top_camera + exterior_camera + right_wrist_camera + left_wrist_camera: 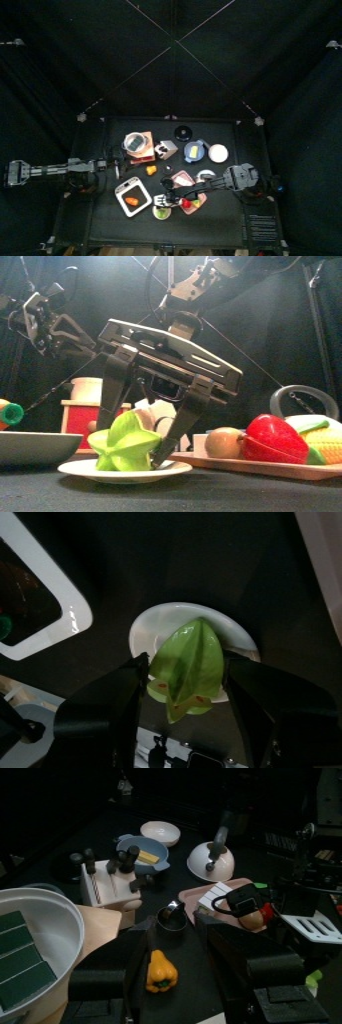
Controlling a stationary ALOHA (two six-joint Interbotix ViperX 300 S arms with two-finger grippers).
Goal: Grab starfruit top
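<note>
The starfruit (127, 444) is pale yellow-green and lies on its side on a small white plate (80, 470) at the table's front. It also shows in the right wrist view (187, 672) and in the top view (162, 211). My right gripper (131, 456) hangs over it with one jaw on each side of the fruit, open and close to its ribs (187, 660). My left gripper (187, 983) is open and empty at the table's left (114, 168), above a small orange pepper (160, 971).
A pink tray (227, 464) to the right of the plate holds a red fruit (274, 441), a brown round piece (225, 442) and corn. A white square dish sits to the left. A kettle (214, 860), a blue bowl (143, 850) and a white bowl (131, 196) stand further back.
</note>
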